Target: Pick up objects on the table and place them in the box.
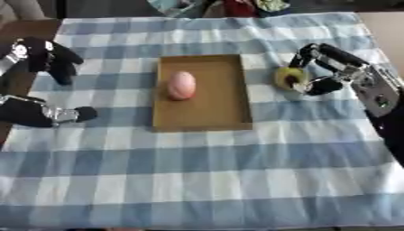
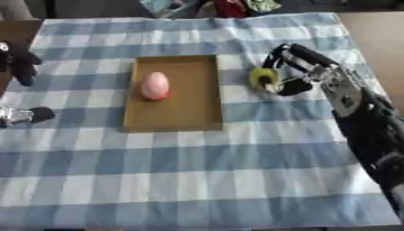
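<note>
A yellow-green object (image 2: 264,77) is pinched between fingers and thumb of the right hand (image 2: 304,72), just right of the box (image 1: 201,92). A pink egg-shaped object (image 1: 181,85) is seen inside the box, long axis running away from the robot. The left hand (image 1: 39,56) is held open at the desk's (image 1: 197,180) left edge.

Blue-white checked tablecloth (image 1: 197,180) — brown table top (image 1: 387,27) beyond

Blue-white checked cloth (image 1: 197,180) covers table; misc. clutter (image 2: 217,5), red & green bits, at far edge.
</note>
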Motion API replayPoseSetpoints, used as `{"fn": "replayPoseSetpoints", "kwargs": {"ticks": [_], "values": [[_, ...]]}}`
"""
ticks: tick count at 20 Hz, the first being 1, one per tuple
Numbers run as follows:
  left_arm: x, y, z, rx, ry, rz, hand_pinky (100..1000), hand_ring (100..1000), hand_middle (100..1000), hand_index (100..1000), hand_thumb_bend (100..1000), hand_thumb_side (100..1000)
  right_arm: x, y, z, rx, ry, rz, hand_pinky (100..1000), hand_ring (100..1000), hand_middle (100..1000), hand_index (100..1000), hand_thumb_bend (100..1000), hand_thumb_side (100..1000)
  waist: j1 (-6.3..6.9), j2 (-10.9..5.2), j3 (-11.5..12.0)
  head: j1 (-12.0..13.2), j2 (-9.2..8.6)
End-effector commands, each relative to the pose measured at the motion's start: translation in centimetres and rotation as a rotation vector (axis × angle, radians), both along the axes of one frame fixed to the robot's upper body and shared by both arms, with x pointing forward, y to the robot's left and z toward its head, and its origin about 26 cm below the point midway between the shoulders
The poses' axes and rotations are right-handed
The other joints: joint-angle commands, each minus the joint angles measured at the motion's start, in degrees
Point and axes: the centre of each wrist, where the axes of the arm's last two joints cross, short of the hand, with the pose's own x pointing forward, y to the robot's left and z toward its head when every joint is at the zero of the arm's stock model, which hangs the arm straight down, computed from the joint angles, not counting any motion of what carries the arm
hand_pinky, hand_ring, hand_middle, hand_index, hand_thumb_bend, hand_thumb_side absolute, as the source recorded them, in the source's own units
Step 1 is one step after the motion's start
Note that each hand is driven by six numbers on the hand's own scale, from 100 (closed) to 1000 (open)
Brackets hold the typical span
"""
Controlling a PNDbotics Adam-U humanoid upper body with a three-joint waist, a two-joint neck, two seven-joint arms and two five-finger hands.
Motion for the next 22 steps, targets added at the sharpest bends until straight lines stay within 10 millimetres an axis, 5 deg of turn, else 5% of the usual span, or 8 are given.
{"fn": "replayPoseSetpoints", "kwargs": {"ticks": [1, 8, 14, 22], "values": [[-0.1, 0.5, 1.0, 0.008, -0.031, 0.01, 526, 493, 493, 683, 721, 162, 0.1, -0.3, 2.8, 0.022, -0.092, 0.014, 655, 670, 391, 456, 100, 170, -0.1, -0.97, -0.16, -0.07, 0.35], [-0.2, 0.7, 1.2, 0.009, -0.043, 0.017, 527, 493, 492, 681, 715, 169, -0.4, 1.6, 7.1, 0.061, -0.195, 0.14, 657, 667, 401, 468, 100, 135, -0.28, -1.12, -0.3, -0.14, 0.37], [-0.2, 0.7, 1.6, 0.004, -0.059, 0.02, 528, 493, 492, 681, 714, 173, -0.9, 5.8, 10.7, 0.045, -0.238, 0.324, 662, 666, 401, 472, 103, 129, -0.45, -1.42, -0.05, -0.6, 0.37], [-0.1, 0.2, 1.9, -0.003, -0.071, 0.005, 528, 493, 492, 680, 717, 175, -0.5, 11.3, 10.0, -0.044, -0.166, 0.503, 669, 675, 413, 486, 104, 173, -0.49, -1.6, 0.64, -1.53, 0.22]]}}
